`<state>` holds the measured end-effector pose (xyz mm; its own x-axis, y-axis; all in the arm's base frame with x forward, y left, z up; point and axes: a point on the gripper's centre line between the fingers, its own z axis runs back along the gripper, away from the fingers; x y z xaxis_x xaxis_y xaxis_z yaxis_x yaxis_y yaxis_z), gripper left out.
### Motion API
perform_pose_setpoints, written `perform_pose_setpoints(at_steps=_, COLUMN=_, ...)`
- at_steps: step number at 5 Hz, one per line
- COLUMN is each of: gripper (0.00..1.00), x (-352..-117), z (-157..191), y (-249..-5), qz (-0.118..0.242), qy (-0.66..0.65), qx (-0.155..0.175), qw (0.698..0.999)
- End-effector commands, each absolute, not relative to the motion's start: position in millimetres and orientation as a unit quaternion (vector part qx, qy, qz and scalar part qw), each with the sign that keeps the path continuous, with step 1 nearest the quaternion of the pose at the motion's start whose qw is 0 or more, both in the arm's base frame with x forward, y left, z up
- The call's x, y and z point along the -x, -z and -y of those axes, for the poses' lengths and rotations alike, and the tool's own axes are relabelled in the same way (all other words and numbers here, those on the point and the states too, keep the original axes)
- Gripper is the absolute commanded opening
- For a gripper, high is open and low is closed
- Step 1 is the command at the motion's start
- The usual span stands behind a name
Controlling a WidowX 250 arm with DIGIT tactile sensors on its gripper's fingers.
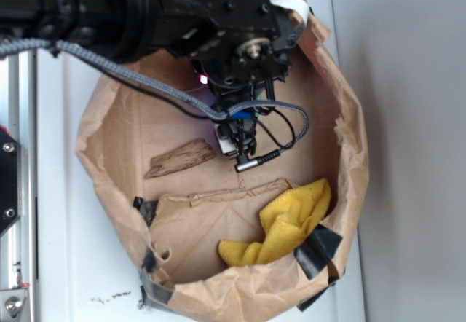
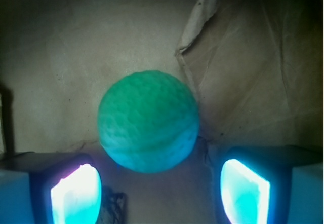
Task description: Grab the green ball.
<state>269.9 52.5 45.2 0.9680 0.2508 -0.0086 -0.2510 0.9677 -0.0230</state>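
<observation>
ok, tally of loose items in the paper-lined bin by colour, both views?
Green: 1, green ball, ahead of the open fingers of the gripper
Yellow: 1, cloth
Brown: 1, wood piece
Total: 3

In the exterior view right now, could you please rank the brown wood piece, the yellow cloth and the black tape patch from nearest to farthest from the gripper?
1. Brown wood piece, just left of the gripper.
2. Yellow cloth, below it.
3. Black tape patch, bottom-left rim.
</observation>
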Motion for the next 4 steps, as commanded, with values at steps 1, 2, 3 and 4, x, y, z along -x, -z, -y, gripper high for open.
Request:
perform_pose_setpoints(at_steps=1, gripper=1.00, x=-270.6, z=-56.8, y=-56.4, qz=0.031, qy=-0.137, qx=0.021, qw=0.990)
perform_pose_setpoints(at_steps=2, gripper=1.00, x=-272.7, z=-56.8, y=-55.1, qz=0.023, qy=-0.141, qx=0.019, qw=0.990)
perform_pose_setpoints(at_steps=3, gripper=1.00, x=-272.7, z=-56.8, y=-55.1, qz=0.023, qy=-0.141, qx=0.019, qw=0.990)
perform_pose_setpoints(at_steps=4, gripper=1.00, x=-272.7, z=-56.8, y=-55.1, qz=0.023, qy=-0.141, qx=0.019, qw=0.990)
